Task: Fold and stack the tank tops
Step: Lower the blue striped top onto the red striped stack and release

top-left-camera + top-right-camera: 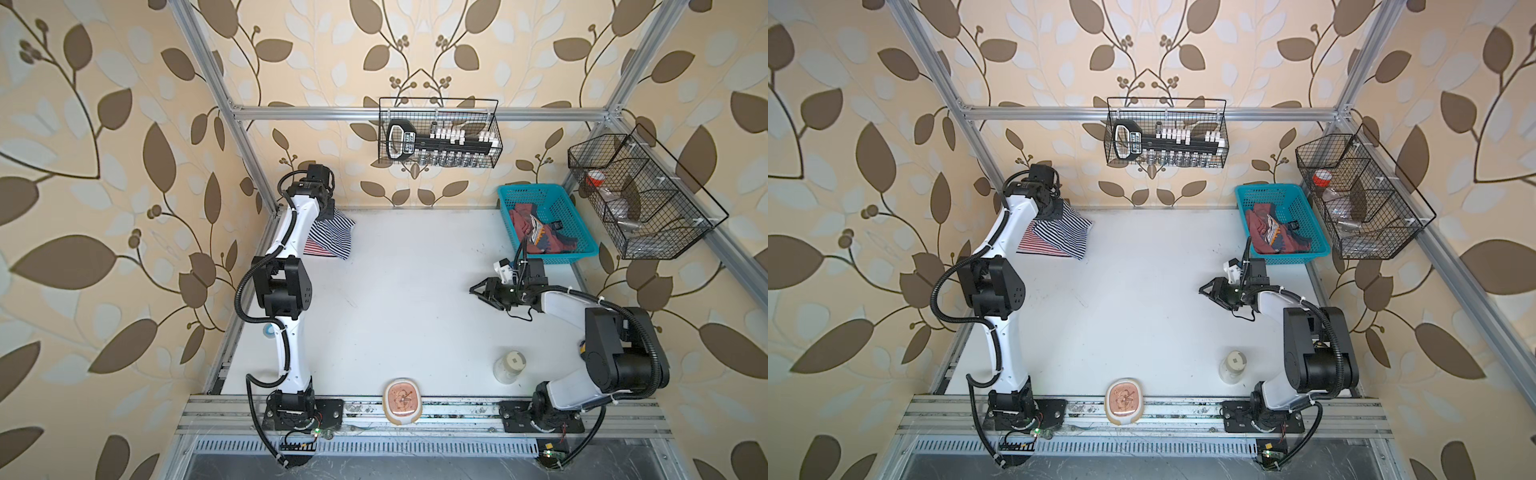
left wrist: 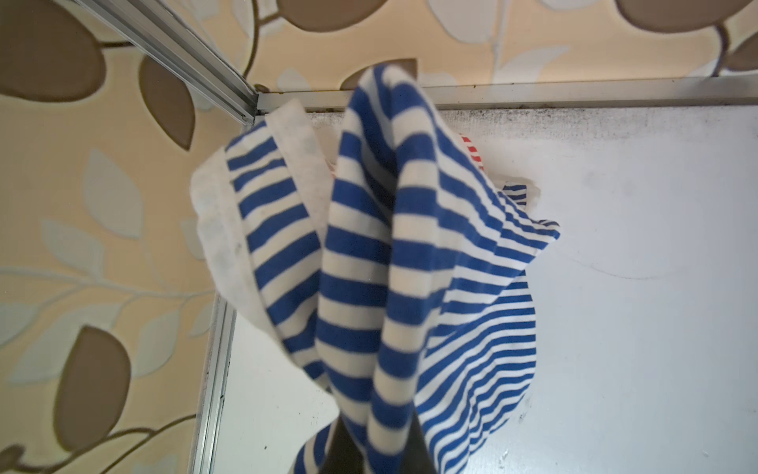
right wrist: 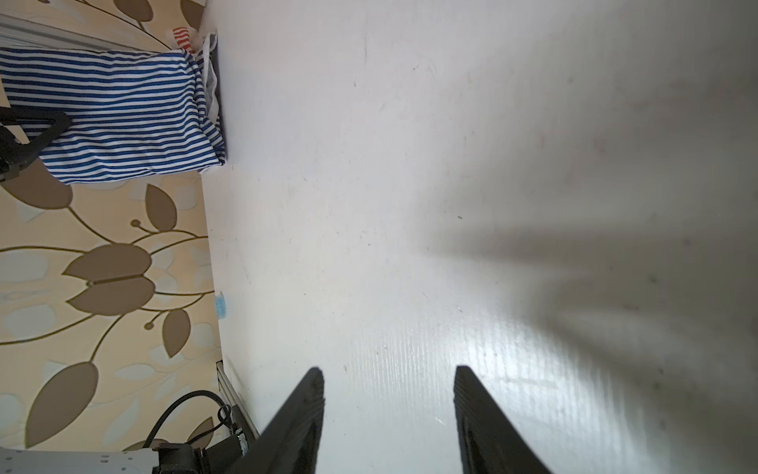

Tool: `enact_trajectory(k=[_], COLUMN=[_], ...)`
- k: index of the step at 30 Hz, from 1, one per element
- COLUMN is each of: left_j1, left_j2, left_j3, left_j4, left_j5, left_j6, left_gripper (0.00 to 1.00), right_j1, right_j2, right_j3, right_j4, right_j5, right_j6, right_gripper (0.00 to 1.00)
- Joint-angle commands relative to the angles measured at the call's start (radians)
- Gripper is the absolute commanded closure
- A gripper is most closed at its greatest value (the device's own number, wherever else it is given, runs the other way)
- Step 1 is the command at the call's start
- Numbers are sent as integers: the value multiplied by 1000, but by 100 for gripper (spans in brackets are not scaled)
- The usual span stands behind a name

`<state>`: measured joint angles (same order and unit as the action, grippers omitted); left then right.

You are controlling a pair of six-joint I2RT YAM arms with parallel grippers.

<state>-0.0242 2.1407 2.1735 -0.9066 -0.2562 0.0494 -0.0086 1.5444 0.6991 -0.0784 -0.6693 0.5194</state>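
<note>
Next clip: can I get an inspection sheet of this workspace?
Surface: white table, scuffed, grimy along the back edge.
Job's things: navy striped top raised at one end over red striped top, far left corner; dusty red top in teal basket.
Clutter: jar, small dish near the front edge.
Hands: left hand shut on navy striped top; right hand open, empty.
Cables: black hoses along arms, nothing snagged.
Surroundings: wire baskets on frame; leaf wallpaper.
</note>
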Motion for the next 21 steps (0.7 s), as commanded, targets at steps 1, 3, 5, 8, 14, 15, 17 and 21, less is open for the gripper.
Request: enact_trajectory(k=[1,3,5,8,14,15,17,21], left_j1=[11,13,16,23,45,49,61,89], left_j2=[-78,-80,-81,-81,-79,-77,-67,-42], left_j3=[2,2,7,15,23,23,23,4], left_j4=[25,26,28,29,30,33,38,71], left_j5=[14,12,13,15,28,28,34,64], left_j6=[12,13,12,15,16,18,18,22], left_gripper=[100,100,100,100,100,100,100,100], right_j1=[8,9,8,9,12,12,15,22], right_j2=[15,18,19,24,28,30,31,38], right_j3=[-2,-1,-1,-2,1,3,3,9], right_j4=[15,14,14,16,15,15,12,11], right_j5=[-17,-17,-18,-17,-15,-15,-13,-11], right_j6=[2,3,1,1,2,2,1,1], right_gripper=[48,48,48,48,48,48,48,48])
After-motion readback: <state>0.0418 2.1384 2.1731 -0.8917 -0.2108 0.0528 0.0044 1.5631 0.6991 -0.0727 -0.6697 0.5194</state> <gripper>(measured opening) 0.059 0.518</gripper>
